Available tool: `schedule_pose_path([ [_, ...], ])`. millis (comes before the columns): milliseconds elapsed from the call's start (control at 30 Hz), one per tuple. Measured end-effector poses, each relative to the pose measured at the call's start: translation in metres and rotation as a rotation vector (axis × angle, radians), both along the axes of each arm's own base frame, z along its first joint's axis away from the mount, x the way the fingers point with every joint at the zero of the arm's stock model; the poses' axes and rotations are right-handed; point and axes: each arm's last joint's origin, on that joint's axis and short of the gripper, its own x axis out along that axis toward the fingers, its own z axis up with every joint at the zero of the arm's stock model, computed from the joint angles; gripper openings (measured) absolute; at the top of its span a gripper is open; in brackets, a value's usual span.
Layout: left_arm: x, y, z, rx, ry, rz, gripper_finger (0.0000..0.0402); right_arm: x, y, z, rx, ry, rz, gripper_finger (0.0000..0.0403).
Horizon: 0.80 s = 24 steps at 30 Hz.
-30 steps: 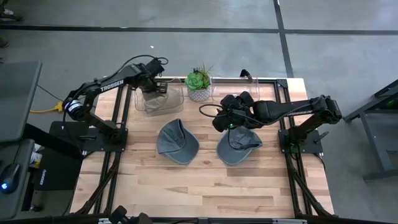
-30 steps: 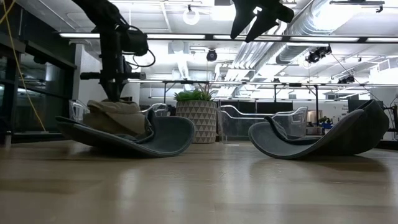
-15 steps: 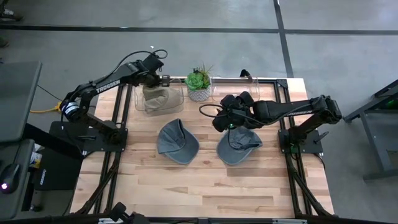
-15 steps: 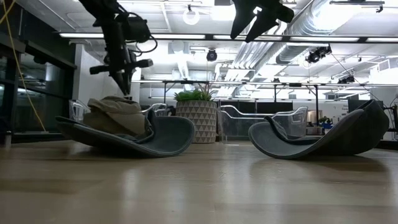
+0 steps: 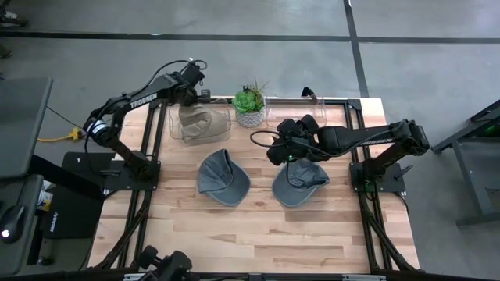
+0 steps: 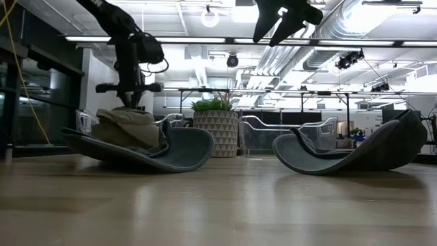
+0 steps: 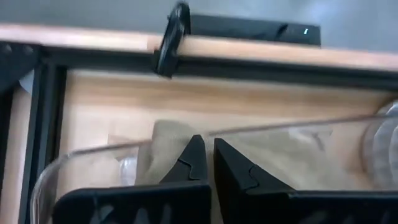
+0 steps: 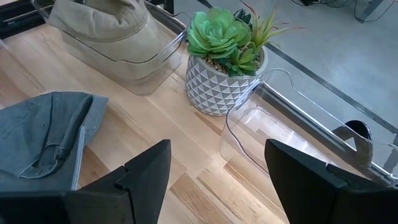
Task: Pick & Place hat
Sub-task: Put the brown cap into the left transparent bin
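At the far edge of the wooden worktop (image 5: 234, 226), a clear plastic bin (image 5: 178, 133) stands on the left side, and a tan hat (image 5: 195, 121) lies inside it. The left gripper (image 5: 205, 94) hangs just above the far rim of this bin, over the hat. Its fingers (image 7: 194, 163) are pressed together and hold nothing; in the left wrist view the tan cloth shows below them, behind the clear wall of the bin.

Beside the bin stands a small potted succulent (image 5: 249, 104) in a white patterned pot. On the other side of the plant there is a second clear bin (image 8: 292, 134); the right wrist view shows nothing in the part of it that is visible.

Two grey caps lie on the worktop nearer to the middle. The left grey cap (image 5: 222, 176) lies in front of the bin with the tan hat. The right grey cap (image 5: 300, 184) lies near it, apart from it, and below the right arm.

The right gripper (image 5: 281, 148) hovers above the right grey cap, clearly higher than the worktop in the low view. Its fingers (image 8: 144, 177) stand wide apart and nothing is between them.
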Motion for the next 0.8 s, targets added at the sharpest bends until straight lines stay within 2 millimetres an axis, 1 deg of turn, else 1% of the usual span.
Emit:
schedule_pose_path([
  [67,-0.001,-0.002,-0.003,-0.043,0.009,-0.009,0.0,0.0,0.0,0.0,0.002,-0.004,-0.003,0.0256],
  [267,-0.002,-0.005,-0.008,-0.085,0.006,-0.02,0.0,0.0,0.0,0.0,0.001,-0.007,-0.005,0.0255],
  [467,-0.007,-0.011,-0.028,-0.127,0.039,-0.014,0.0,0.0,0.0,0.0,-0.002,-0.008,-0.007,0.0256],
  [600,-0.009,-0.012,-0.037,-0.11,0.041,0.017,0.0,0.0,0.0,0.0,-0.001,-0.008,-0.006,0.0255],
  [800,-0.007,-0.009,-0.035,-0.065,0.039,0.017,0.0,0.0,0.0,0.0,0.002,-0.007,-0.004,0.0255],
])
